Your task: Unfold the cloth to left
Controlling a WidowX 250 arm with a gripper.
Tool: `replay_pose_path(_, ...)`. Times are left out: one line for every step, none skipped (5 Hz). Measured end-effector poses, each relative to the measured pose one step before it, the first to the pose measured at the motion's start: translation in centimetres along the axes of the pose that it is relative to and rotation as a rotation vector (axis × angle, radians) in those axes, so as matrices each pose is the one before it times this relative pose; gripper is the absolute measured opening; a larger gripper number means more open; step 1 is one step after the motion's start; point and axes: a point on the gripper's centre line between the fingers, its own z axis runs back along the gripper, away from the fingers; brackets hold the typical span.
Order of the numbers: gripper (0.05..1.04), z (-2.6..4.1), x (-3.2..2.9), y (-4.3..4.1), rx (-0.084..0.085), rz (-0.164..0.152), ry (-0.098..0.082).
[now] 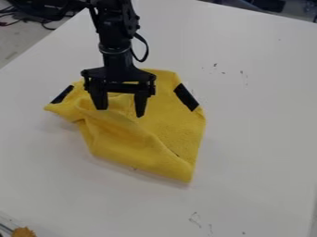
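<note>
Our end effector (121, 111), its fingers spread, hangs over the rumpled yellow cloth (176, 125) on the bench (260, 143). We do best to pinch only the cloth's top layer, lift slightly, then draw it left slowly, lest the underside drag along.

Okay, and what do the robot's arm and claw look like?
The arm is black and jointed, with a thin paler ring low down and a black cable looping out beside it. The claw is black too, with a wide crosspiece and two tapering fingers.
</note>
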Motion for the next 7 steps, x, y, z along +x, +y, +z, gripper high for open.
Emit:
replay_pose_path(0.71,-0.463,-0.337,0.098,-0.0213,0.011,0.0226)
replay_pose_path(0.401,-0.706,-1.136,0.428,-0.0042,0.0032,0.0362)
replay_pose_path(0.171,-0.257,-0.798,0.3,-0.0042,0.0116,0.0082)
replay_pose_path(0.058,0.305,-0.068,0.045,-0.0009,0.007,-0.0216)
replay_pose_path(0.052,0.305,0.145,-0.327,0.0182,-0.016,-0.0043)
replay_pose_path(0.051,1.957,0.008,-0.677,0.0252,-0.0204,-0.0513)
replay_pose_path(0.051,1.59,-1.155,-0.157,-0.003,0.0318,-0.0542)
